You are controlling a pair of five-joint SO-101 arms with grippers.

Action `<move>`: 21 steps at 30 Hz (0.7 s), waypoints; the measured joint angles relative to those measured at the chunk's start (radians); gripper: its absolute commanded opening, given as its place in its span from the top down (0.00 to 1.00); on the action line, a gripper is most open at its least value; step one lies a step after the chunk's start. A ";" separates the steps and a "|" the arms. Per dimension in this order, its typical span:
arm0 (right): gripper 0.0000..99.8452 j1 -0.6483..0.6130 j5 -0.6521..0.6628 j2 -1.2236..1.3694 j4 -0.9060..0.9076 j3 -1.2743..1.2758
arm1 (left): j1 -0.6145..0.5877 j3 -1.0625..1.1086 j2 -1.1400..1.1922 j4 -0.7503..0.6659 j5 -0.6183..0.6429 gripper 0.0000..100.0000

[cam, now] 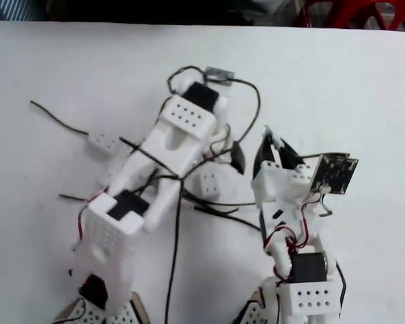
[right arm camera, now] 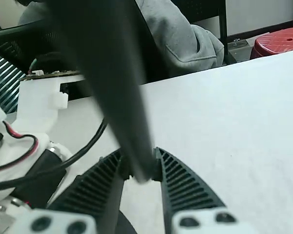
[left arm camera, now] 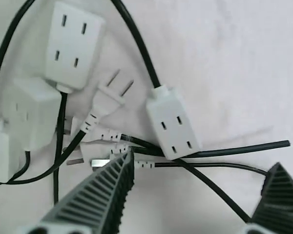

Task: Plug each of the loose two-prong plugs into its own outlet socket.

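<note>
A white two-prong plug [left arm camera: 106,101] on a black cord is lying flat and unplugged, its bare metal prongs pointing between two outlet blocks. A white rectangular plastic outlet socket [left arm camera: 173,123] is lying face up just beside it, its slots showing empty. A second outlet socket [left arm camera: 70,44] is lying face up too. A second white plug [left arm camera: 101,162] is lying near the first, half hidden. A thick black cord [right arm camera: 129,112] is sitting pinched in the right gripper [right arm camera: 139,163].

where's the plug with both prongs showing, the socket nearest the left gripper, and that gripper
plug [left arm camera: 107,100]: left wrist view, white body
socket [left arm camera: 173,124]: left wrist view, slotted face
left gripper [left arm camera: 203,163]: left wrist view, midway between fingertips
</note>
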 measured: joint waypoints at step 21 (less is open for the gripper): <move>0.98 0.000 0.000 0.000 0.000 0.000 | -0.018 0.454 0.002 -0.437 0.000 0.96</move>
